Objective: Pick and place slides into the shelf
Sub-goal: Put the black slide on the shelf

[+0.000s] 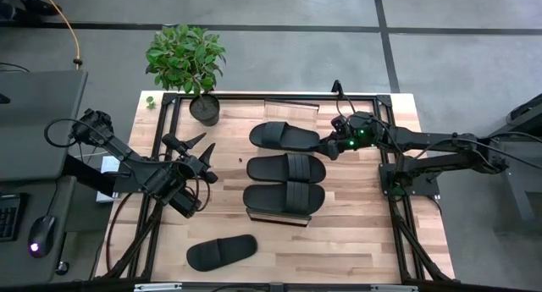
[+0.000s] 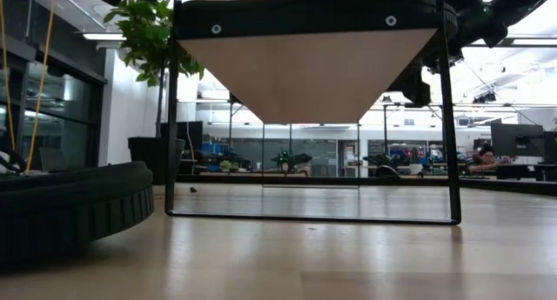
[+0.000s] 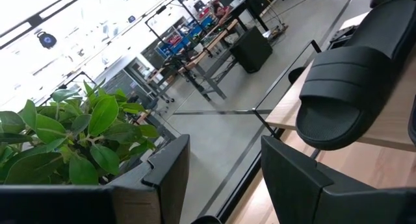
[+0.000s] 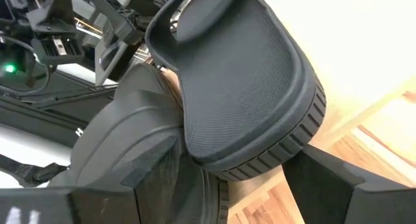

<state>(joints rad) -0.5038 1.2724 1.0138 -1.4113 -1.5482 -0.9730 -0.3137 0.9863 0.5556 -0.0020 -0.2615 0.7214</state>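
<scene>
right tool: the right tool is being held at the heel end of the far slide; its fingers are being kept part open on either side of that sole, squeezing it.
left tool: the left tool is being held above the tabletop beside the plant, part open and holding nothing.
slides: three slides are lying side by side on the shelf, the far one at the right tool, then the middle slide and the near slide; a fourth slide is lying on the tabletop near the front edge, well apart from the shelf.
step in hand: judged as the far slide being set down; the sole is best being left flat and square to its neighbour before the tool is being drawn back.
edges: the far slide's toe is reaching past the plank; the pot is standing near.
open room: bare tabletop is lying to the right of the shelf.
</scene>
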